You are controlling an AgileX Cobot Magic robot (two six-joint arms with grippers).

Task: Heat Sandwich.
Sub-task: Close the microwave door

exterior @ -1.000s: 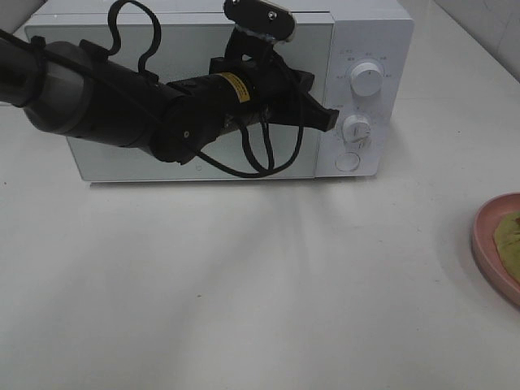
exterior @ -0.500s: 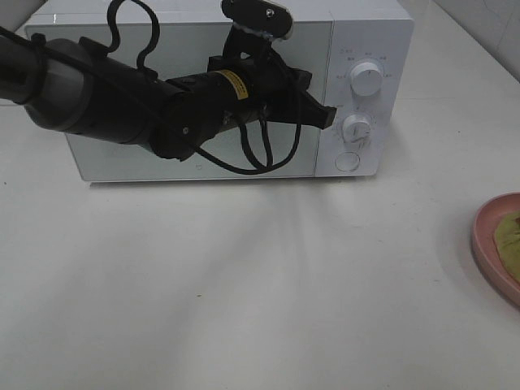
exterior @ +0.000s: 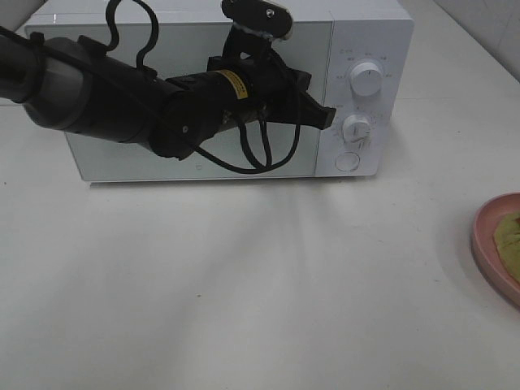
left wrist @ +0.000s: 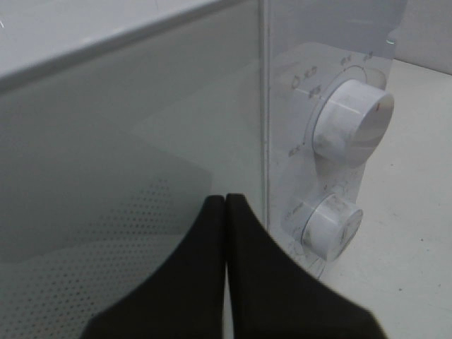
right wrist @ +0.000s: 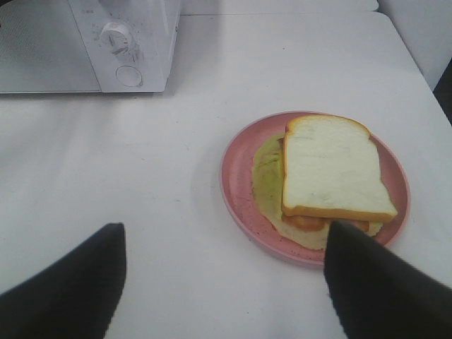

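White bench (exterior: 244, 309) carries one boxy white microwave (exterior: 187, 89), door shut, with two round dials (exterior: 366, 80) and one round button (exterior: 347, 162) on its panel. At the bench's right edge sits one round pink plate (right wrist: 240, 180) holding the sandwich (right wrist: 328, 173): a white bread slice over an orange filling and a yellowish-green layer.

The left gripper (left wrist: 226, 212), jaws pressed together and empty, points at the door's edge beside the panel. Opening the door looks to be the step in hand; next it likely needs to press the button or catch the door edge. The right gripper (right wrist: 222, 275) hangs above the bench near the plate, jaws spread wide, holding nothing.
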